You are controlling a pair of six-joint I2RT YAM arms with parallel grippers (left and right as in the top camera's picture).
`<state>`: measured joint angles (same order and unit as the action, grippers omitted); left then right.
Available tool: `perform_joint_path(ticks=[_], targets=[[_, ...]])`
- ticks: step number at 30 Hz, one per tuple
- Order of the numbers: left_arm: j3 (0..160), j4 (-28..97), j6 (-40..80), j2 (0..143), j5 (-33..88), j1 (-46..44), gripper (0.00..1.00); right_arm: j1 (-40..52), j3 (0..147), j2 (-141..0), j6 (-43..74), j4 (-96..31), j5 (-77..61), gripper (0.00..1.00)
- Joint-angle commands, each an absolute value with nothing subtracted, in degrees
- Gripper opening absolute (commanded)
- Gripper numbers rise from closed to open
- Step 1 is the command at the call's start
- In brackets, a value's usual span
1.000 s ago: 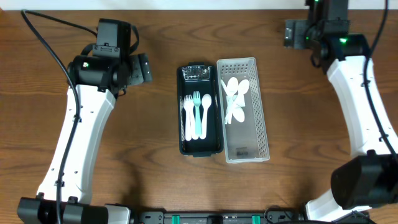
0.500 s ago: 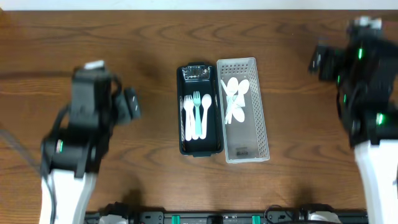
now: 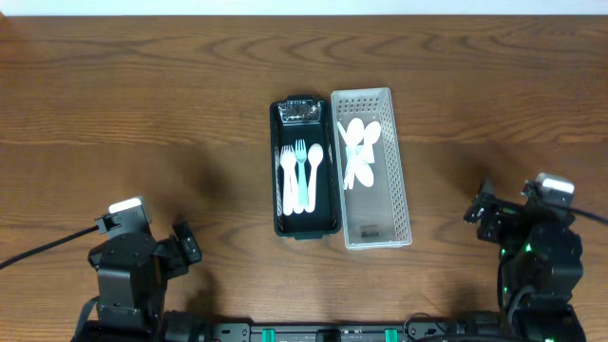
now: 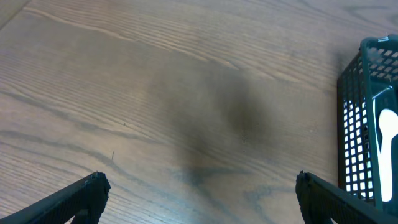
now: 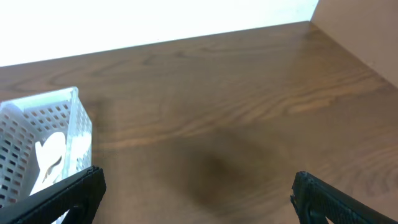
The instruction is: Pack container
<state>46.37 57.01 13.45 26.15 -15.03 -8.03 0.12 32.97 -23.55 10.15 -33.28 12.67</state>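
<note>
Seen from overhead, your dark basket (image 3: pixel 276 190) sits at the middle of the table (image 3: pixel 142 114), long side running up and down the frame, and the white basket (image 3: pixel 405 190) stands touching its right side. The dark one holds a row of forks (image 3: pixel 301 176), white and pale green, and a white spoon, lying lengthwise with their heads toward the top of the frame, plus a small clear item (image 3: pixel 299 111) at its upper end that is too small to identify. The white basket holds a loose pile of white spoons (image 3: pixel 357 152) in its upper half, and its lower half is bare. Your left gripper (image 3: pixel 185 249) is at the lower left of the frame and your right gripper (image 3: pixel 483 214) is at the lower right, both well apart from the baskets. In the left wrist view the two fingers sit in the bottom corners, spread wide with only bare wood between them, and the dark basket's mesh wall shows at the right edge. In the right wrist view the fingers are likewise wide apart and hold nothing, with a corner of the white basket and a spoon inside it at the left edge.
</note>
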Motion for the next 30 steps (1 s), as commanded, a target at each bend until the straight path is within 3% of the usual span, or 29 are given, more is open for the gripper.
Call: perform_joint_path(ticks=[1, 22, 30], targets=[[46.1, 56.4, 13.1, 25.7, -16.1, -7.8, 0.98, 0.2, 32.0, -22.3, 11.3, -34.8, 13.5, 0.99], [46.1, 55.5, 13.1, 25.7, -16.0, -7.8, 0.98, 0.2, 32.0, -21.6, 10.8, -54.6, 14.1, 0.99], [46.1, 55.5, 13.1, 25.7, -16.0, -7.8, 0.98, -1.2, 28.3, -6.4, 10.6, -52.2, 5.7, 0.99]])
